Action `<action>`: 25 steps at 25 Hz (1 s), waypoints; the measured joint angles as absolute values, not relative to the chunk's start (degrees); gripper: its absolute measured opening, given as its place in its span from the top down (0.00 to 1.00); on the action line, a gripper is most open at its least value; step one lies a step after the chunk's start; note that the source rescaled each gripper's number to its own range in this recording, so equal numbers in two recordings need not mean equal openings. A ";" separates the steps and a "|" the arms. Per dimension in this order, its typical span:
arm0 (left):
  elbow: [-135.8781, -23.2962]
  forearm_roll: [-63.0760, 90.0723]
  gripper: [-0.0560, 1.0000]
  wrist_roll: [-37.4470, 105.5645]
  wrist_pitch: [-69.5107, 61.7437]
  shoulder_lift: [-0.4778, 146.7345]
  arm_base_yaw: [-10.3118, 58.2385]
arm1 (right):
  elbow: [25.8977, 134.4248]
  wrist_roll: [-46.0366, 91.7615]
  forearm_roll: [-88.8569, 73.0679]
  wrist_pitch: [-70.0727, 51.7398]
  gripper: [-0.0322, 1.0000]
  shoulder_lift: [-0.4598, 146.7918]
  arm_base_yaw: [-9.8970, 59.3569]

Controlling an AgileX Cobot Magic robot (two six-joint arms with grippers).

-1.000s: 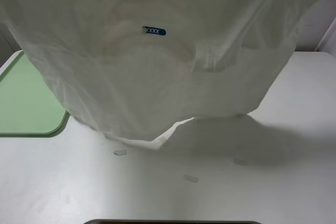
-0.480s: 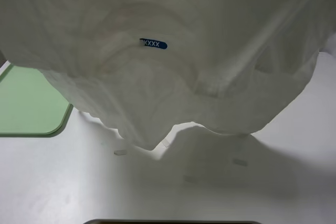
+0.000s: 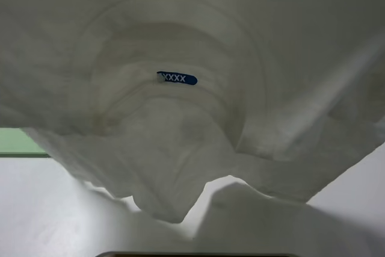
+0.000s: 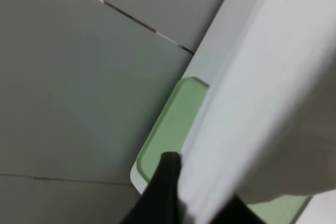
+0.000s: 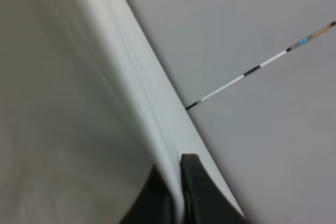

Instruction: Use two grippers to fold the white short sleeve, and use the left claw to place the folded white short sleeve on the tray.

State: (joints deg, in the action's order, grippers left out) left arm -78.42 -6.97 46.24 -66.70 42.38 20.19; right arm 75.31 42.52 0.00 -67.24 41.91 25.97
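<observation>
Shirt (image 3: 180, 118) hangs above the counter (image 3: 48, 209), its edges clamped in the clenched left fingers (image 4: 167, 174) and right fingers (image 5: 191, 182), tray (image 3: 18, 142) peeking out at 9 o'clock; thin cloth could slip free or sag crooked if either arm pulls unevenly.

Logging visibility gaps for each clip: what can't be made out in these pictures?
- Exterior high: both arms are hidden behind the raised white short sleeve, which fills the view.
- Exterior high: the tray shows only as a green sliver under the cloth.
- Left wrist: the left gripper is cut off by the frame edge, and cloth covers most of its fingers.
- Right wrist: blurred, and the right gripper is cut off likewise.
</observation>
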 joint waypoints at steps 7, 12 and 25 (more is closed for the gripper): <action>-78.49 -3.85 0.95 46.24 -66.70 37.19 20.19 | 75.38 42.52 -2.08 -67.49 0.97 36.30 25.97; -78.51 -2.46 0.95 45.42 -66.70 33.83 20.19 | 75.38 41.83 -2.89 -67.93 0.97 32.66 25.97; -65.67 -2.13 0.95 43.43 -66.59 29.76 20.19 | 72.53 37.90 0.34 -68.58 0.97 31.17 25.97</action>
